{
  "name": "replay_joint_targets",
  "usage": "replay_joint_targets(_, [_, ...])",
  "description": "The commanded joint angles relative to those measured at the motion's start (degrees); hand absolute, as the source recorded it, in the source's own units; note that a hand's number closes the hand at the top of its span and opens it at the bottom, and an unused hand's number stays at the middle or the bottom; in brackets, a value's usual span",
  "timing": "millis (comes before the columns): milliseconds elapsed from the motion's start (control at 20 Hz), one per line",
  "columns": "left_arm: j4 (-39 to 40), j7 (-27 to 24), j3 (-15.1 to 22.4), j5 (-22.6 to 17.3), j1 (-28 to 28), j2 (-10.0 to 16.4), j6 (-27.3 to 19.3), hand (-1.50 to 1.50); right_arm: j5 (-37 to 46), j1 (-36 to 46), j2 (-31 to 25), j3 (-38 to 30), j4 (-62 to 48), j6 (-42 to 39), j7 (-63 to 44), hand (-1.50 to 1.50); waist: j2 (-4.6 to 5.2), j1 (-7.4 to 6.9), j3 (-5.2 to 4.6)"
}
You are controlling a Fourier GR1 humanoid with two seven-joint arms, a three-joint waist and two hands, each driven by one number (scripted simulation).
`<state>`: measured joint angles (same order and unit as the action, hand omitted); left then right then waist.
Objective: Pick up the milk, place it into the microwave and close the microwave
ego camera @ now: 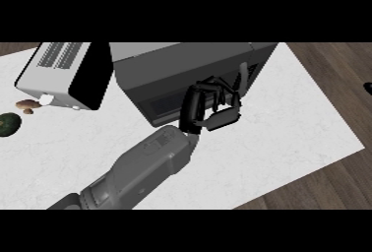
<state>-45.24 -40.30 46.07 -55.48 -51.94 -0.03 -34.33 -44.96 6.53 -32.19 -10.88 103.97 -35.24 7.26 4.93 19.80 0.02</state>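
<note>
Counter (291,128), left hand (195,109) at microwave (181,64).

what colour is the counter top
The counter top is white with faint grey marbling; head view.

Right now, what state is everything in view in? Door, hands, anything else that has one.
microwave door, closed
left hand, at the front of the microwave, grasp unclear
right hand, sliver at right edge, state unclear
milk, not visible
brown item, lying on counter
green item, lying on counter
</note>
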Motion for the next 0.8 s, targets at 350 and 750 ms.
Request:
replay_joint_targets(350, [5.70,-0.33,-1.72,-2.81,-3.88,0.03,0.82,1.50,-4.47,0.25,-2.06,0.37,-0.14,-1.80,-1.93,-1.50,0.73,0.51,-0.08])
replay_joint_targets(750, [5.93,-1.01,-1.31,-4.39,-4.62,0.03,0.71,1.50,-5.76,0.63,-3.53,-0.02,-0.17,-2.54,-2.72,-1.50,0.91,1.11,0.01])
